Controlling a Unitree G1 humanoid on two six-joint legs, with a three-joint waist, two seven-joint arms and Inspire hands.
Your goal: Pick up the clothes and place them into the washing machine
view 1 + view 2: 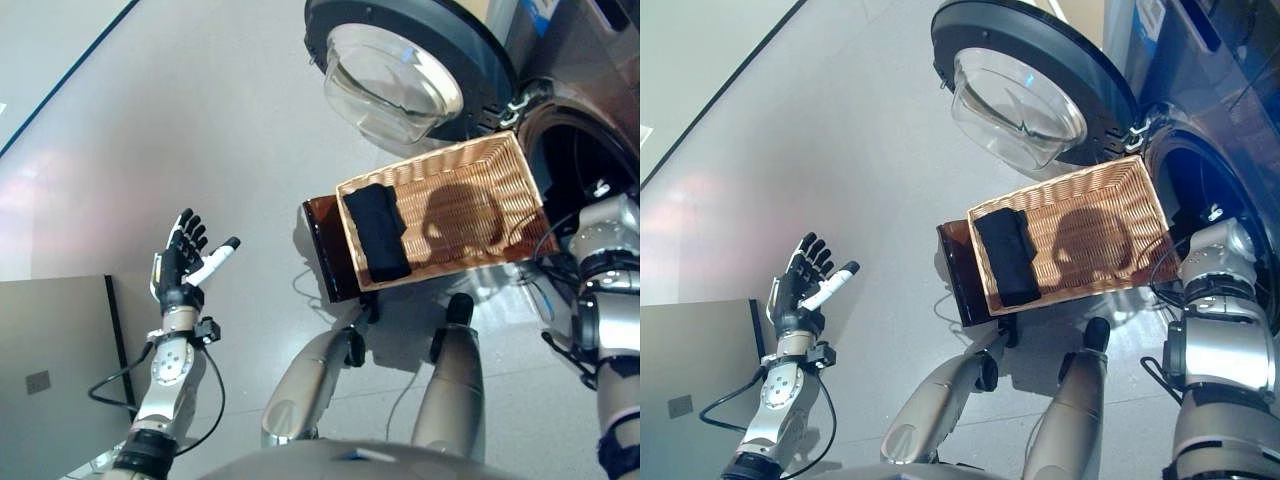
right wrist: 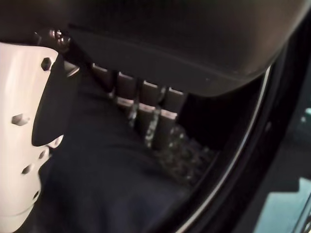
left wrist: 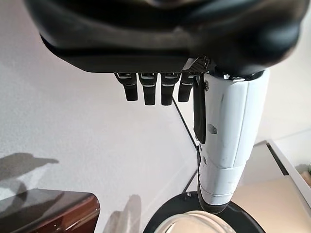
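A shallow wicker basket (image 1: 440,160) rests on a low dark brown box (image 1: 325,245) beside the washing machine. A folded black garment (image 1: 377,232) lies at the basket's left end. The machine's round door (image 1: 400,70) stands open, and the dark drum opening (image 1: 585,160) is at the right. My right arm (image 1: 605,230) reaches into the drum. In the right wrist view my right hand (image 2: 146,116) has its fingers still mostly curled over a dark blue cloth (image 2: 107,179) lying in the drum. My left hand (image 1: 180,262) is open and empty, raised over the floor at the left.
A grey cabinet (image 1: 50,370) stands at the lower left next to my left arm. Grey floor stretches between my left hand and the basket. The open door's glass bowl hangs just behind the basket.
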